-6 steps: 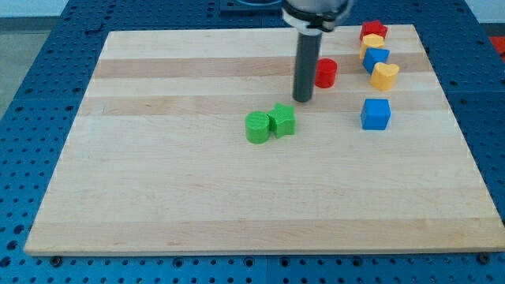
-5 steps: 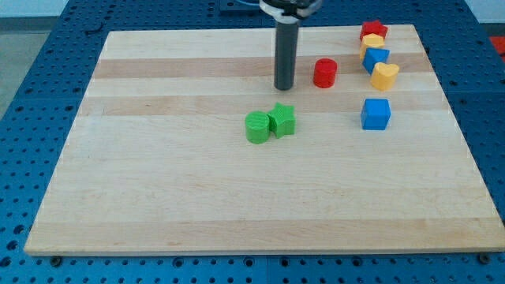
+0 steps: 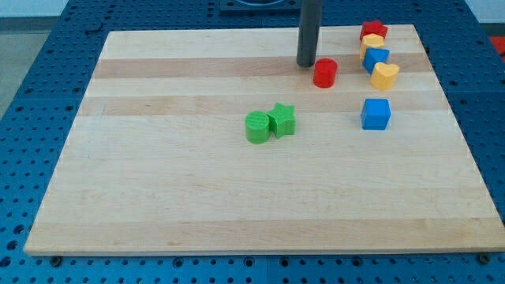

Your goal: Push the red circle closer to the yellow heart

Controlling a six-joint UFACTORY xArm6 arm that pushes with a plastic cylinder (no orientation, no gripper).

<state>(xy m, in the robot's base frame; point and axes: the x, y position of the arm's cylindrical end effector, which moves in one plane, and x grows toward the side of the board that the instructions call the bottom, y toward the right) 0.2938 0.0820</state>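
The red circle (image 3: 325, 72) sits on the wooden board (image 3: 197, 189) near the view's top right. The yellow heart (image 3: 385, 76) lies to its right, a short gap away. My tip (image 3: 307, 64) is just left of and slightly above the red circle, close to its upper left edge; I cannot tell whether they touch.
A red block (image 3: 374, 31), a yellow block (image 3: 372, 42) and a blue block (image 3: 376, 57) cluster above the yellow heart at the top right. A blue cube (image 3: 375, 113) lies below the heart. A green circle (image 3: 256, 127) and a green star (image 3: 282, 120) touch mid-board.
My tip moved first left and up, away from the red circle, then right and up to its upper left side. The blocks have not moved.
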